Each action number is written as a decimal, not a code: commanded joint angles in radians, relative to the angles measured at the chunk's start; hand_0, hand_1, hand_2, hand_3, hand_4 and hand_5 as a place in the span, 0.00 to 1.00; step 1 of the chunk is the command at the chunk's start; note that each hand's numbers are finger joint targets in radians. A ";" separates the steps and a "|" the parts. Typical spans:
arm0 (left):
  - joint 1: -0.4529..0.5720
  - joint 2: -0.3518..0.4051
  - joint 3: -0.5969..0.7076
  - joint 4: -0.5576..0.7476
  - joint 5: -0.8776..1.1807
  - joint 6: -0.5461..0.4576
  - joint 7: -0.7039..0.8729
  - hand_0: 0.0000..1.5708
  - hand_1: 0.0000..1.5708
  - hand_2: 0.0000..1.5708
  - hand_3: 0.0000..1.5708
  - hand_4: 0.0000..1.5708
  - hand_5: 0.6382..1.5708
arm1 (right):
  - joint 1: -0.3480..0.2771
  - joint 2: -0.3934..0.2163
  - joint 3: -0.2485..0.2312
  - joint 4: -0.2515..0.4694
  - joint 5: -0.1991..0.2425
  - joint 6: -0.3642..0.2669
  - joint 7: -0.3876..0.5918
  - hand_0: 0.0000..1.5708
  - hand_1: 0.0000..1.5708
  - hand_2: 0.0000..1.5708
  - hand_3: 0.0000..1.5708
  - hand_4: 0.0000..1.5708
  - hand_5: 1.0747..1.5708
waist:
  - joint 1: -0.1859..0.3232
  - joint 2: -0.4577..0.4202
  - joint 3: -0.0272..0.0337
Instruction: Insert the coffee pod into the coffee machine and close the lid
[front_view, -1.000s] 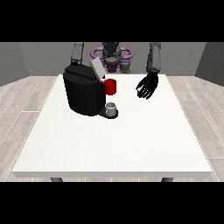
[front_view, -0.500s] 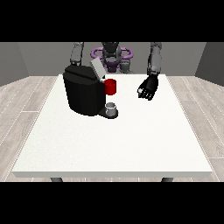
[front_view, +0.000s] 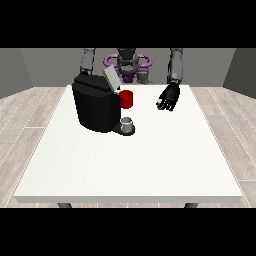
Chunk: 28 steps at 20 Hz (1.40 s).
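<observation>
We see a small grey thing sitting on the black base at the foot of the coffee machine, on its side nearest the table's middle; we cannot tell whether it is the coffee pod or a cup. Just above it a red thing at the machine sticks out from the machine's upper part. The machine's grey lid stands tilted up, open, over the black body.

The machine sits on the far left part of the white table, towards the robot. To its right, well apart from it, we see the hand at the view's right hanging over the table's far edge area. Its forearm comes almost straight down from above, and the black hand points downward and slightly towards the machine. Its fingers look curled inward, and we see a small white thing at their tips, perhaps the coffee pod.

Of the other arm we see only the grey upper part behind the machine; its hand is hidden, so we cannot tell how it is held.
</observation>
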 joint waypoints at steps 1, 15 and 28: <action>0.024 -0.017 0.017 0.002 0.016 -0.023 -0.061 0.81 0.81 0.83 0.79 0.32 1.00 | 0.034 -0.010 -0.016 0.009 0.005 -0.015 0.025 0.00 0.00 0.00 0.00 0.00 1.00 | 0.023 -0.061 -0.0008; -0.192 -0.059 0.081 -0.112 0.099 -0.295 0.032 0.91 0.91 0.89 0.85 0.35 1.00 | -0.011 -0.025 -0.056 0.104 -0.025 0.015 -0.031 0.00 0.00 0.00 0.00 0.00 1.00 | 0.031 -0.111 -0.0004; -0.425 -0.007 0.218 -0.082 0.164 -0.405 0.125 0.61 0.61 0.74 0.86 0.33 1.00 | -0.081 -0.027 -0.052 0.003 -0.044 0.024 -0.021 0.00 0.00 0.00 0.00 0.00 1.00 | -0.068 -0.041 -0.0003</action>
